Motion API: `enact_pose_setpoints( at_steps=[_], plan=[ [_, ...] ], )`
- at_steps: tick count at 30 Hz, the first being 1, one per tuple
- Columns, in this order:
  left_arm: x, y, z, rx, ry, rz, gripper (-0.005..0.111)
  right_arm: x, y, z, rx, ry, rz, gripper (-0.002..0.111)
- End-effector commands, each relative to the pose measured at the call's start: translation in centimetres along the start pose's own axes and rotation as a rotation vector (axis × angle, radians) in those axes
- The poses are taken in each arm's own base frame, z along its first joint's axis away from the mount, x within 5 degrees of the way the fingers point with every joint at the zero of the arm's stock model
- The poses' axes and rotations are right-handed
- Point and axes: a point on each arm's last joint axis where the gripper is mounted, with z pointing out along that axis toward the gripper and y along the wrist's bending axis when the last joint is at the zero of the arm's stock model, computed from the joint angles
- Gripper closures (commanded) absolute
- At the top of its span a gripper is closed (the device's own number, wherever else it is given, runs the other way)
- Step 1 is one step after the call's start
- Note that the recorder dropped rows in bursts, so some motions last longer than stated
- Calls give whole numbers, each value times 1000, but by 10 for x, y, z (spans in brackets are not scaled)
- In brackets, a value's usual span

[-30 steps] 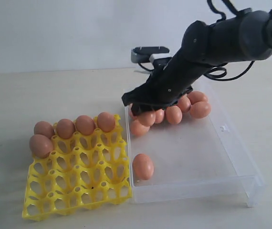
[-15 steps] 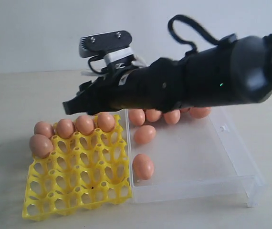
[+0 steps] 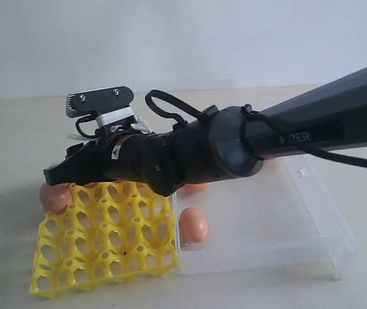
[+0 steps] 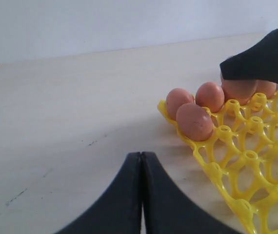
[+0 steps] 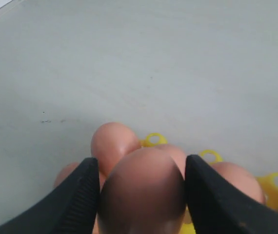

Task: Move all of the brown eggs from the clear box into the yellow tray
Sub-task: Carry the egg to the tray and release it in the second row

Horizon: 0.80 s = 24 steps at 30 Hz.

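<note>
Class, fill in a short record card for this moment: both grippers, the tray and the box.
right gripper: gripping the held egg over the yellow tray, at its filled edge
left gripper: shut, holding nothing, beside the tray
tray contents: row of eggs along one edge, most cups open
clear box: loose egg in plain view; the arm hides the far end
</note>
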Motion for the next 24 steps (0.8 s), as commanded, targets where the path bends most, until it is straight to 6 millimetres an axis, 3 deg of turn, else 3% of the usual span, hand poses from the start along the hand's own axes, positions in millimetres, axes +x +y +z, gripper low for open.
enact_pose_setpoints(
  at_steps=[1,11,24],
  plan=[
    [-2,0,-1,2,-19,-2,107,2,1,7,-3,2,-7,108],
    [-2,0,-1,2,-19,-2,107,14,-3,17,7,21,-11,108],
    [-2,0,-1,2,-19,-2,107,8,0,25,-1,19,-7,105]
  ],
)
